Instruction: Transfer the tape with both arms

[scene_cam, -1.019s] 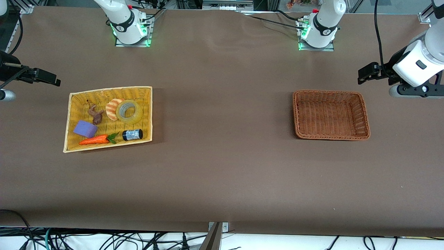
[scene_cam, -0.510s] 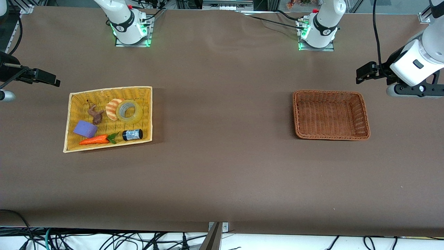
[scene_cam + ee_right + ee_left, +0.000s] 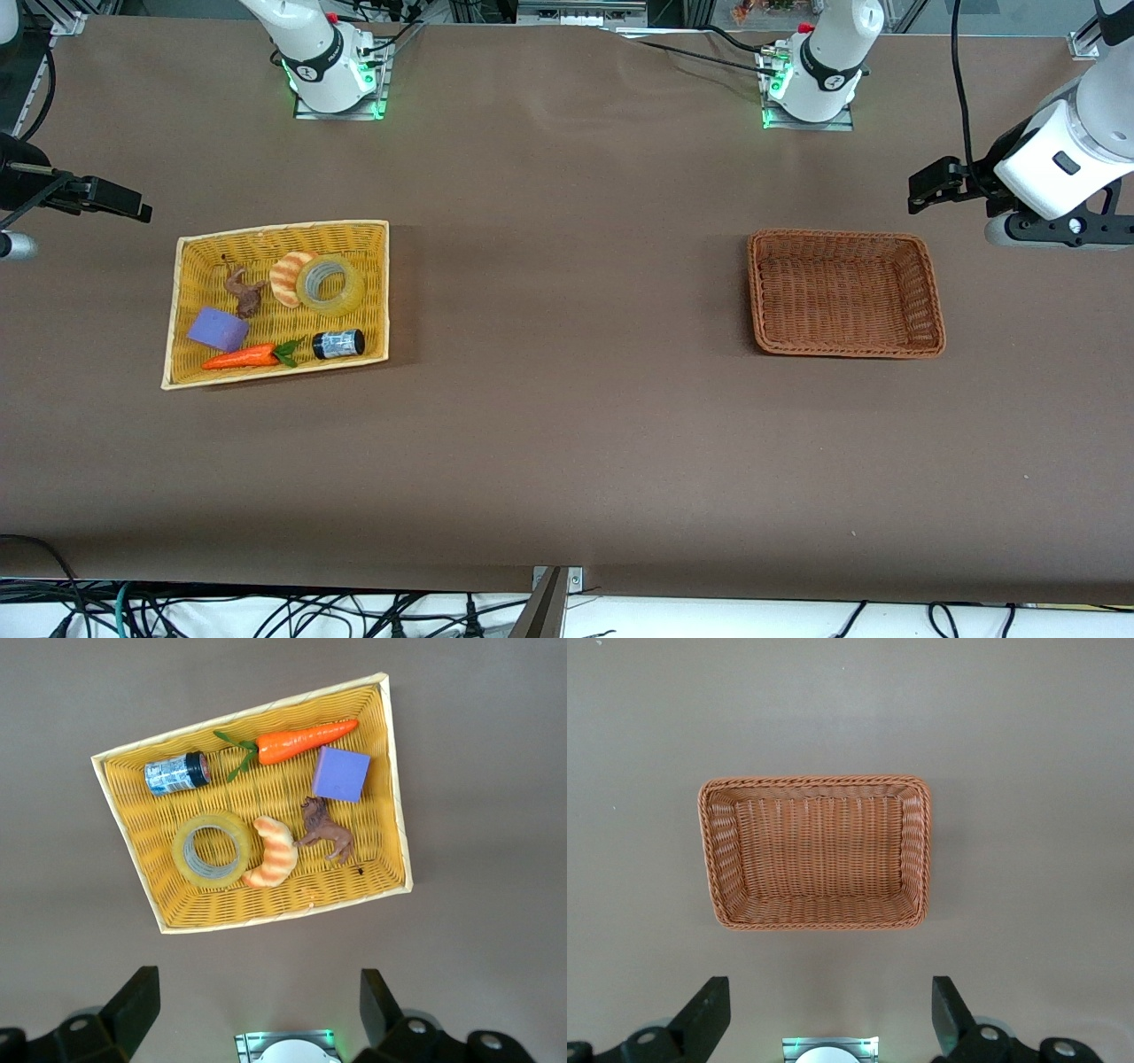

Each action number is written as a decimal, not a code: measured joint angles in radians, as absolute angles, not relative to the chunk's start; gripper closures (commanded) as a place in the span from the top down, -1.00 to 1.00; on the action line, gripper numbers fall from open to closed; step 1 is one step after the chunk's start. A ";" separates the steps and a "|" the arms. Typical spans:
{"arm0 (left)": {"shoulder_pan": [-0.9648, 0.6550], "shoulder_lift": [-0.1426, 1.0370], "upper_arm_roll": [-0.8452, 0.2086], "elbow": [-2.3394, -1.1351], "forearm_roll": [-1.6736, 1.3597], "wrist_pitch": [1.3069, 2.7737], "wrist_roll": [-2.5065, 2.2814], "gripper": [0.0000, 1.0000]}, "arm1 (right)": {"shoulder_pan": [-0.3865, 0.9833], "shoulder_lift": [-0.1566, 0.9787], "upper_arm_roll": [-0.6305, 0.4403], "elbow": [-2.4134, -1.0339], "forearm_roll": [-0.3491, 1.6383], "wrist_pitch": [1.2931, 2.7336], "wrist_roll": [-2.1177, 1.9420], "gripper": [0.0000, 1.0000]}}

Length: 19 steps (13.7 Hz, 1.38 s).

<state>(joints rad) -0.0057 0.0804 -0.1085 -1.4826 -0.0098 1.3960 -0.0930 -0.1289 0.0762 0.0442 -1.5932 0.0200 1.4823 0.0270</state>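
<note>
The tape (image 3: pixel 330 284) lies flat in the yellow basket (image 3: pixel 372 232), touching an orange-striped croissant toy (image 3: pixel 287 277). It also shows in the right wrist view (image 3: pixel 213 849). My right gripper (image 3: pixel 124 202) is open and empty, high in the air over the right arm's end of the table, apart from the yellow basket; its jaws show wide apart in the right wrist view (image 3: pixel 257 992). My left gripper (image 3: pixel 928 186) is open and empty, high over the left arm's end of the table, beside the brown basket (image 3: pixel 846 239); it also shows in the left wrist view (image 3: pixel 830 997).
The yellow basket (image 3: pixel 390 815) also holds a toy carrot (image 3: pixel 306 740), a purple block (image 3: pixel 341 773), a small dark can (image 3: pixel 177 773) and a brown animal figure (image 3: pixel 323 828). The brown wicker basket (image 3: pixel 815 784) holds nothing. The arms' bases (image 3: pixel 332 66) stand at the table's back edge.
My left gripper has barely moved. My right gripper has barely moved. The things in the baskets are where they were.
</note>
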 measured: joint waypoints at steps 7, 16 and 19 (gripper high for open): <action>-0.006 0.080 -0.109 -1.481 -0.010 1.395 -0.093 1.00 | -0.093 0.196 0.066 -1.595 0.022 1.490 0.027 1.00; -0.006 0.080 -0.114 -1.479 -0.010 1.395 -0.093 1.00 | -0.075 0.216 0.163 -2.064 0.022 2.076 0.112 1.00; -0.006 0.080 -0.115 -1.479 -0.010 1.395 -0.093 1.00 | -0.075 0.196 0.198 -2.192 0.022 2.224 0.157 1.00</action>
